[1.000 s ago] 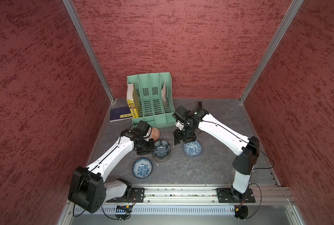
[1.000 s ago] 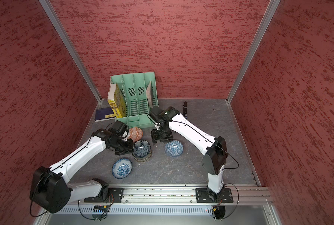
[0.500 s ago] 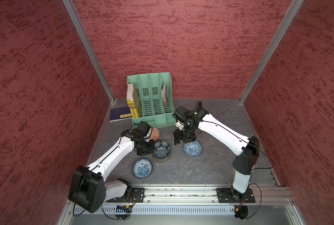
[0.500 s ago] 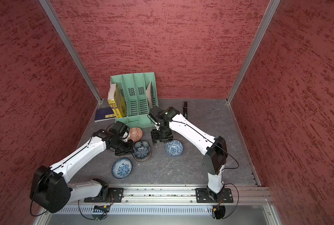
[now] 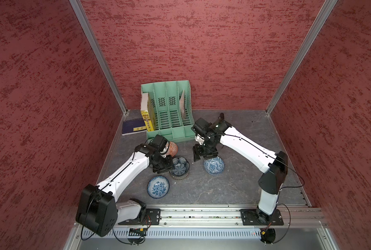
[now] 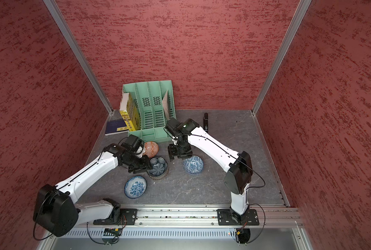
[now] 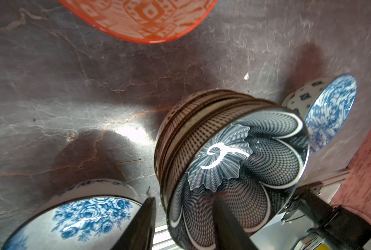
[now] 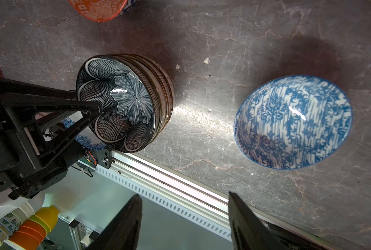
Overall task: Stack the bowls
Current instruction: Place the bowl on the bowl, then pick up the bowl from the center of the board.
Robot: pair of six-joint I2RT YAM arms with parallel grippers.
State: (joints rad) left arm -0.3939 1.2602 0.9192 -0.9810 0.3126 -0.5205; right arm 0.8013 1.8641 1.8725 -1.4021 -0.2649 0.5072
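A stack of bowls (image 5: 179, 167) stands mid-table, a dark blue petal bowl (image 7: 234, 155) on top of brown-patterned ones. My left gripper (image 7: 183, 197) is open and straddles that top bowl's rim, one finger inside and one outside with a gap. An orange bowl (image 5: 172, 148) sits just behind the left wrist. A blue floral bowl (image 5: 158, 186) lies in front of the stack. Another blue-white bowl (image 5: 213, 165) lies to the right. My right gripper (image 5: 205, 157) hangs open over its far edge with nothing between the fingers (image 8: 240, 216).
A green file organizer (image 5: 169, 112) with a yellow book (image 5: 146, 121) stands at the back left, and a dark blue book (image 5: 133, 127) lies flat beside it. A small black object (image 6: 205, 122) lies near the back wall. The arms' mounting rail (image 5: 201, 213) runs along the front edge.
My left gripper has opened, letting go of the dark petal bowl's rim on the stack. Neither arm has visibly shifted, and the right gripper stays open.
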